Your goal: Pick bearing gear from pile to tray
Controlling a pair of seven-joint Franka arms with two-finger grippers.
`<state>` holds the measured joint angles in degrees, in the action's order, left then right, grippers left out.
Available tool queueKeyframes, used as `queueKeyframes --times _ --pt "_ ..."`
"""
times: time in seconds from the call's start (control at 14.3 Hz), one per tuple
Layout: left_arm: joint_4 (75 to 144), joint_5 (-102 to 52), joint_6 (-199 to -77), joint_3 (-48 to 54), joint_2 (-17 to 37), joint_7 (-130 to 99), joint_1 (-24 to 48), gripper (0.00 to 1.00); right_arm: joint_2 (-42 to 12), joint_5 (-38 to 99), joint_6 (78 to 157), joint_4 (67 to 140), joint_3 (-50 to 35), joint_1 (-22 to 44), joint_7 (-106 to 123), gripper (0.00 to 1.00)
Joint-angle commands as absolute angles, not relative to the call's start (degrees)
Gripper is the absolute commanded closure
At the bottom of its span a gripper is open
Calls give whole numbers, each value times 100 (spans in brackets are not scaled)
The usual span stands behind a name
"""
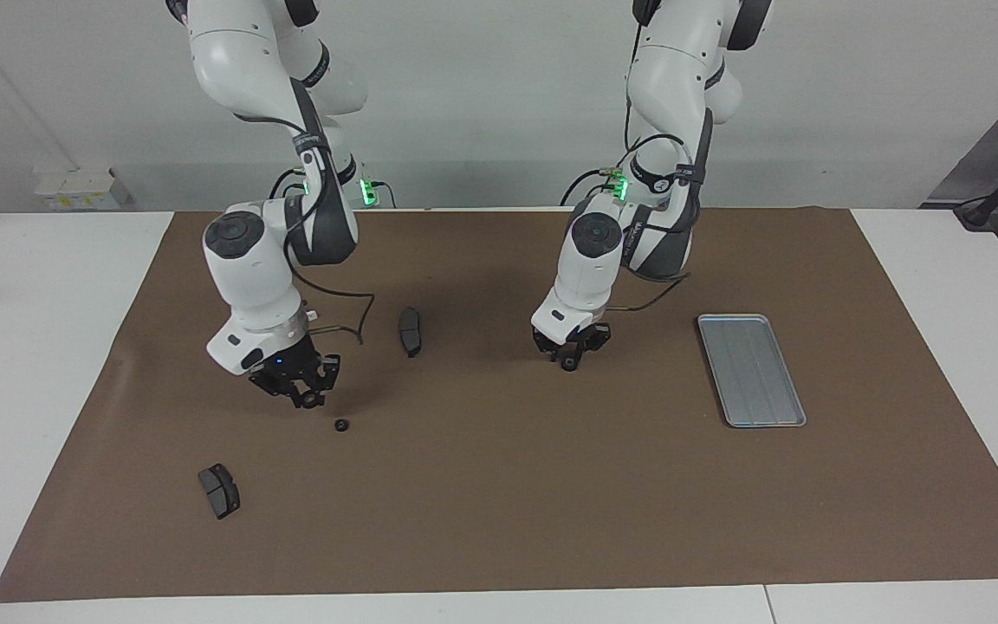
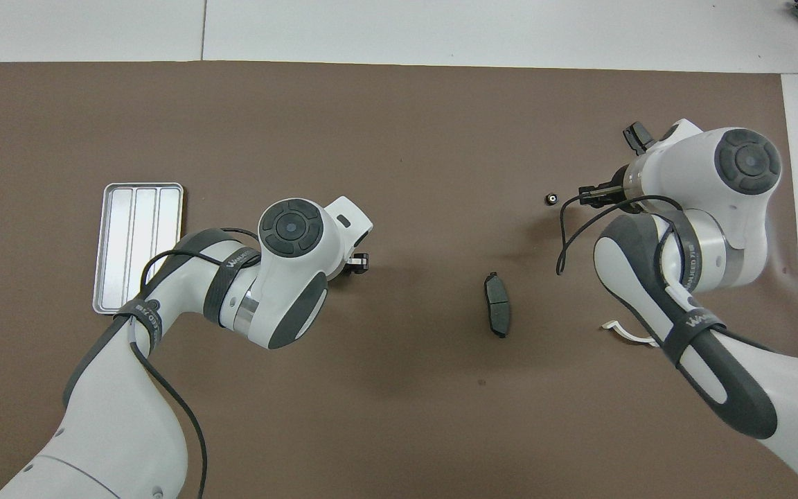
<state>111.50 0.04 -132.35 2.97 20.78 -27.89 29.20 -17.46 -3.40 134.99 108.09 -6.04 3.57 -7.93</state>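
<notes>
One small black gear [image 1: 341, 425] lies on the brown mat; it also shows in the overhead view [image 2: 550, 199]. My right gripper [image 1: 307, 394] hangs low over the mat just beside this gear, toward the right arm's end of the table, and apart from it [image 2: 584, 196]. The silver-grey tray [image 1: 750, 368] lies toward the left arm's end of the table and holds nothing [image 2: 137, 246]. My left gripper [image 1: 570, 355] waits half open and empty over bare mat between the tray and the pile [image 2: 357, 262].
A dark grey curved pad [image 1: 411, 330] lies nearer to the robots than the gear [image 2: 497, 305]. A second pad [image 1: 219, 490] lies farther out, toward the right arm's end. A white half-ring bracket [image 2: 624, 331] shows beside the right arm.
</notes>
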Motion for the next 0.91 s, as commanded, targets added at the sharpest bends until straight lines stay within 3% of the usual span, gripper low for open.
queueKeyframes --times 0.0,0.28,0.56,0.84 --pt "11391 62 -13307 255 1898 -2707 2944 71 -1749 -264 13368 10635 -606 824 -1596 100" --pt "11321 62 -13289 246 1907 -2690 2901 100 -1793 -351 13438 10582 -598 1545 -2836 100" --pt "11110 62 -13228 246 1960 -2672 2751 100 -1933 -369 13447 10389 -598 2143 -3522 100" --pt "10707 62 -12948 246 2004 -2532 2357 100 -2766 -622 13220 9345 -580 2890 -4515 100"
